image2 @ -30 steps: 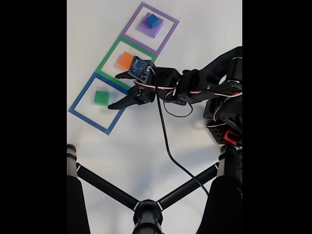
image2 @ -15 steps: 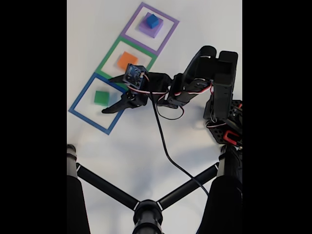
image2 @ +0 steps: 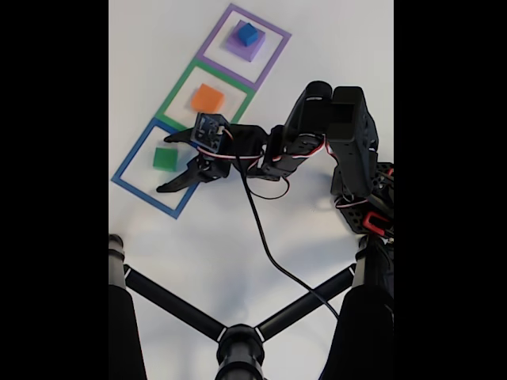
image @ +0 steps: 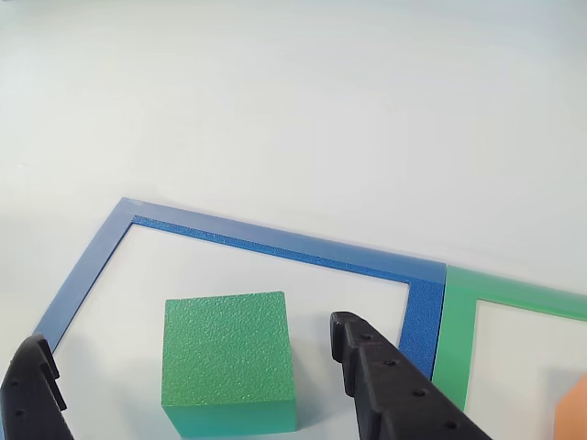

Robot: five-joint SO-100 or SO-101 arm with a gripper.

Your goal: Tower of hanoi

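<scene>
White table [image2: 238, 229]; green cube [image: 227, 359] squarely between spread fingers [image: 385, 385].

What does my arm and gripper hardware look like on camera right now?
The arm is black, blocky segments with red and white wires looped at the joints and a black cable trailing off. The gripper has black pointed fingers with a rough printed texture and small holes.

fixed view looks down; other view close, sharing green cube [image: 227, 359].
</scene>
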